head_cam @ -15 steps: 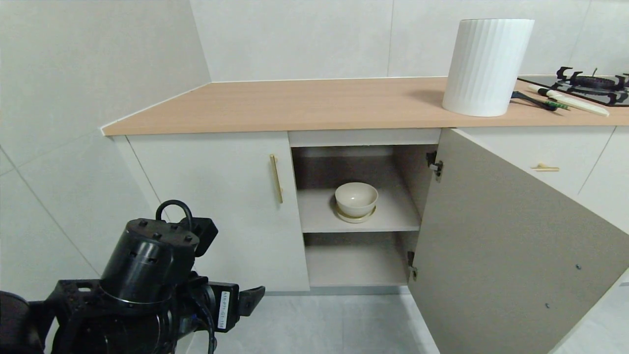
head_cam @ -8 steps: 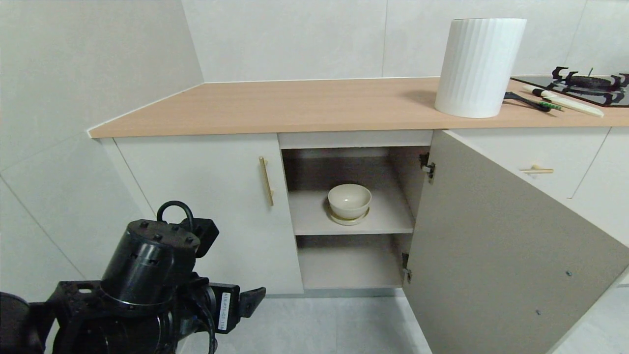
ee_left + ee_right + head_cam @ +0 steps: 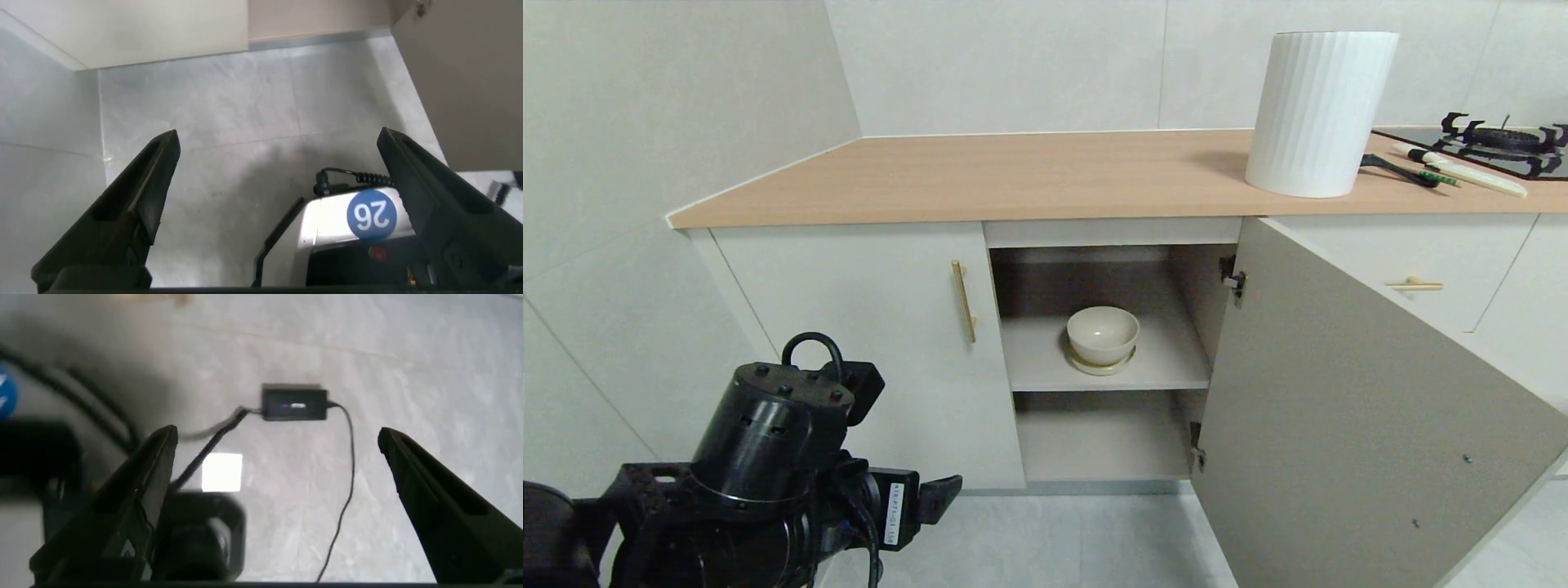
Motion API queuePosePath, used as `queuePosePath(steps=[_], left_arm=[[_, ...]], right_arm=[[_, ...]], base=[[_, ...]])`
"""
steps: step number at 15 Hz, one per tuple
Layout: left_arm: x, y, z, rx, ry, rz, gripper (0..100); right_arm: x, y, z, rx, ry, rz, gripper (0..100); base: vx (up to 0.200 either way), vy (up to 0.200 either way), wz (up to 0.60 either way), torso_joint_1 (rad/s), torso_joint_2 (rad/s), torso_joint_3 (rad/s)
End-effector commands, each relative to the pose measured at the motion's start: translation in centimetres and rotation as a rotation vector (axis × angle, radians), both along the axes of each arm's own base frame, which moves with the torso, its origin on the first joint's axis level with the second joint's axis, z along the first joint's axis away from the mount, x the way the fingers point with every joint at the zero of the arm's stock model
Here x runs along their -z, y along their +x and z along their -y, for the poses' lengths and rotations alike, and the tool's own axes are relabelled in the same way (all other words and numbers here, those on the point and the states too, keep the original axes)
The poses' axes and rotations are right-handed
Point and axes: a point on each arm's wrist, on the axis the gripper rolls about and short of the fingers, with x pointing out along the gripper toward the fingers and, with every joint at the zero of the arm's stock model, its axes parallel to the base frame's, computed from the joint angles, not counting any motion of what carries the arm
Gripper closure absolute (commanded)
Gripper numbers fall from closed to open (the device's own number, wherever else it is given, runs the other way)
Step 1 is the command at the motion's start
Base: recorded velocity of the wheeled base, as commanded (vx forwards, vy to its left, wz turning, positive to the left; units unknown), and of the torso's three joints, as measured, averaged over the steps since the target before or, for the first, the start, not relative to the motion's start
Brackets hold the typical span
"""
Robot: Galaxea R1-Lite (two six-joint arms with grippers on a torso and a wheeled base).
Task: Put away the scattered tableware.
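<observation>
A cream bowl (image 3: 1102,331) rests on a small plate (image 3: 1101,365) on the upper shelf (image 3: 1168,363) of the open cabinet. Several utensils, one black-handled (image 3: 1401,167) and one long and white (image 3: 1462,170), lie at the right end of the wooden counter (image 3: 1013,175). My left arm (image 3: 768,457) hangs low at the lower left, well in front of the cabinet. The left gripper (image 3: 279,140) is open above the grey floor with nothing between its fingers. Likewise open and holding nothing, the right gripper (image 3: 278,437) hangs over the floor.
The right cabinet door (image 3: 1339,392) swings far out toward me. The left door (image 3: 866,343) is closed. A tall white ribbed container (image 3: 1319,114) stands on the counter beside a gas hob (image 3: 1503,139). A black box with a cable (image 3: 294,404) lies on the floor.
The head camera has shifted, so the whole picture slid slightly left. The bowl, plate, door and left arm have not visibly moved.
</observation>
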Motion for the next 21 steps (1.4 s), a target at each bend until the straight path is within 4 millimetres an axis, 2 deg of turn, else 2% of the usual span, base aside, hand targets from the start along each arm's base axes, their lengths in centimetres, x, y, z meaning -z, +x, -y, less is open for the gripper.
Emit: queuePosePath(steps=[1, 5, 8, 12, 16, 21], left_arm=[[0.0, 0.0, 0.0, 0.000, 0.000, -0.001, 0], [0.0, 0.0, 0.0, -0.001, -0.002, 0.001, 0], [0.0, 0.0, 0.0, 0.000, -0.001, 0.001, 0], [0.0, 0.0, 0.0, 0.000, -0.001, 0.001, 0], [0.0, 0.0, 0.0, 0.000, 0.000, -0.001, 0], [-0.1, 0.0, 0.0, 0.000, -0.002, 0.002, 0]], right_arm=[[0.4, 1.3, 0.8, 0.067, -0.005, 0.004, 0], [2.2, 4.7, 1.9, 0.126, 0.013, 0.079, 0], [2.7, 6.3, 2.4, 0.107, 0.096, 0.098, 0], [2.3, 6.8, 2.2, 0.026, 0.214, 0.155, 0], [2.3, 6.8, 2.0, 0.002, 0.233, 0.163, 0], [3.1, 6.6, -0.1, -0.099, 0.286, 0.123, 0]], base=[[0.000, 0.000, 0.00, 0.000, 0.00, 0.000], [0.000, 0.000, 0.00, 0.000, 0.00, 0.000], [0.000, 0.000, 0.00, 0.000, 0.00, 0.000], [0.000, 0.000, 0.00, 0.000, 0.00, 0.000], [0.000, 0.000, 0.00, 0.000, 0.00, 0.000], [0.000, 0.000, 0.00, 0.000, 0.00, 0.000]])
